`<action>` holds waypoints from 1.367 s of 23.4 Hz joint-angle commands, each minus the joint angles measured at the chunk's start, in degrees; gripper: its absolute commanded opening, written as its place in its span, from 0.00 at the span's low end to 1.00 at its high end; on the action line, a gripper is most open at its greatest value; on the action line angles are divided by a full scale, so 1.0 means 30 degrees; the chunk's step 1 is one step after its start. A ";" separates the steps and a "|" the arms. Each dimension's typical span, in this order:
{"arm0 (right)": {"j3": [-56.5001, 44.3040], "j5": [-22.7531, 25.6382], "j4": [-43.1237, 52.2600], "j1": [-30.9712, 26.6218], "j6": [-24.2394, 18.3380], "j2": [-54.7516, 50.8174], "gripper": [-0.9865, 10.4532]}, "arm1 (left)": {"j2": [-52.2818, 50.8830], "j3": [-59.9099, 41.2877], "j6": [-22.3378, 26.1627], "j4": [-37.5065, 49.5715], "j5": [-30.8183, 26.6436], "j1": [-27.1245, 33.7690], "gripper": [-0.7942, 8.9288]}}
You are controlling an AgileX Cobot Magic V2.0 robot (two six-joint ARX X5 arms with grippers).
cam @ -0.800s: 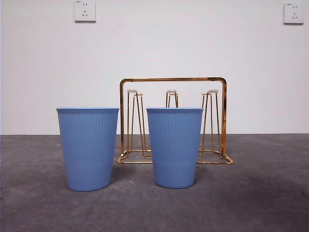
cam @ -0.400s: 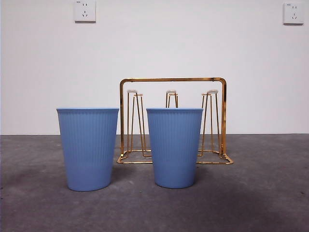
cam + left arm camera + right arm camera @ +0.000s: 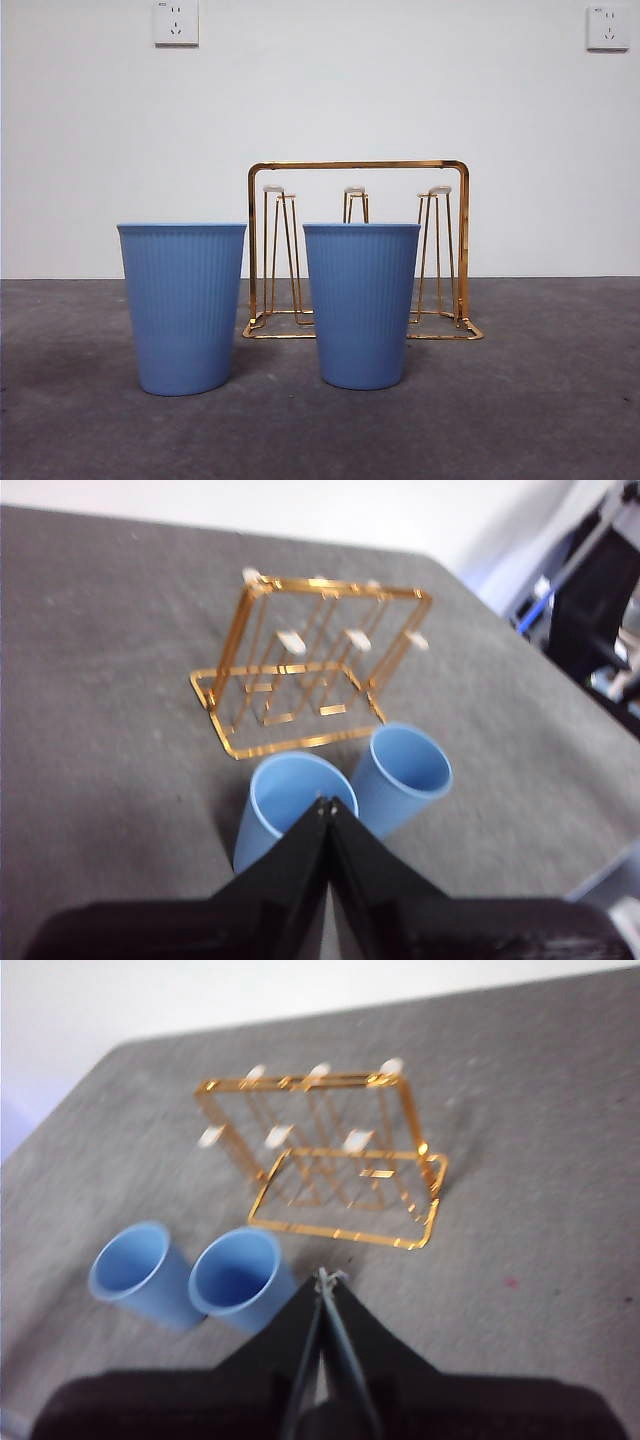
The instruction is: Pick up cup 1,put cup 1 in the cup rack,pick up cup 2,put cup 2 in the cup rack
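Two ribbed blue cups stand upright on the grey table in front of the gold wire cup rack (image 3: 357, 164). One cup (image 3: 182, 310) is at the left and the other cup (image 3: 362, 305) is near the middle; nothing shows which is cup 1 or cup 2. The rack's pegs are bare. My left gripper (image 3: 326, 805) is shut and empty, raised above and short of the nearer cup (image 3: 280, 790), with the second cup (image 3: 405, 772) and the rack (image 3: 340, 587) beyond. My right gripper (image 3: 322, 1278) is shut and empty, raised well above and short of a cup (image 3: 238, 1278), with the other cup (image 3: 135, 1268) further off. Neither arm shows in the front view.
A white wall with two sockets (image 3: 176, 22) rises behind the table. Dark equipment (image 3: 600, 600) stands off the table's far side in the left wrist view. Grey tabletop (image 3: 540, 400) lies to the right of the cups.
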 commanded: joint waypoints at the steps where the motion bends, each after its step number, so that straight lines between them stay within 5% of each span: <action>1: 0.1508 -0.0692 -0.1683 0.0022 -0.1778 0.1231 0.08 | 0.0896 0.1013 0.1719 -0.1239 0.0495 0.0044 0.08; 6: 0.3497 -0.1457 -0.4692 0.0022 -0.3672 0.3279 0.08 | 0.2310 0.2484 0.2681 -0.2892 0.1384 -0.0189 0.08; 16: 0.3942 -0.1610 -0.5566 0.0036 -0.4109 0.4466 0.09 | 0.3300 0.2980 0.2783 -0.3191 0.1399 -0.0699 0.09; 18: 0.3942 -0.1617 -0.5457 0.0036 -0.4095 0.4466 0.14 | 0.3453 0.3016 0.2404 -0.3104 0.1588 -0.0699 0.31; 20: 0.3942 -0.2127 -0.5304 0.0044 -0.3963 0.4503 0.33 | 0.3694 0.3038 0.1807 -0.2703 0.2324 -0.0699 0.73; 23: 0.3942 -0.3854 -0.5100 0.0058 -0.3541 0.4736 0.51 | 0.4007 0.3038 0.1501 -0.2135 0.3803 -0.0721 0.76; 32: 0.3949 -0.3854 -0.3912 0.2608 -0.2229 0.7526 0.50 | 0.4758 0.3045 0.0918 -0.1122 0.6033 -0.1574 0.76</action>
